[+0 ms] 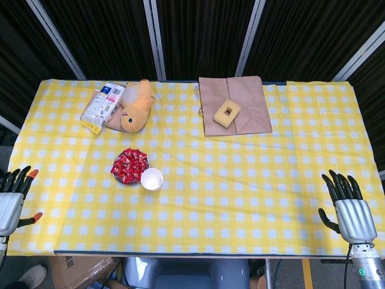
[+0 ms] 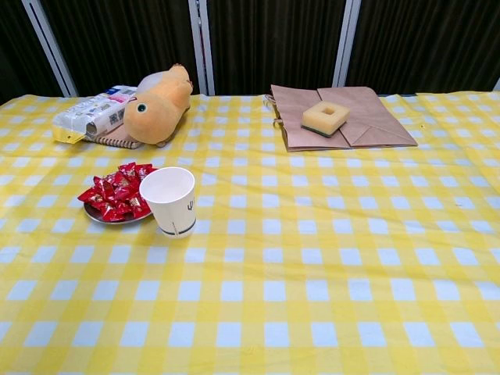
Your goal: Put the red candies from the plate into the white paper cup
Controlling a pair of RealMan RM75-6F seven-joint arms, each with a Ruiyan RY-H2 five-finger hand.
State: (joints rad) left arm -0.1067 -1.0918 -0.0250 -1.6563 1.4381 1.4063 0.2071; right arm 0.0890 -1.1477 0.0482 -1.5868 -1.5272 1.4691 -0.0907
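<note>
Hovering near the desk (image 1: 240, 180) edges, your left robot hand (image 1: 12, 201) and right robot hand (image 1: 352, 214) are spread, empty — red candies (image 1: 129, 165) heaped on the plate (image 2: 98, 218) beside the white paper cup (image 1: 151, 179).

Your left hand (image 1: 11, 201): cut by head-view edge; plate (image 2: 97, 216) beneath red candies (image 2: 117, 191): mostly hidden

Red candies (image 1: 129, 165) on plate (image 1: 118, 178); white paper cup (image 1: 151, 179) beside.
</note>
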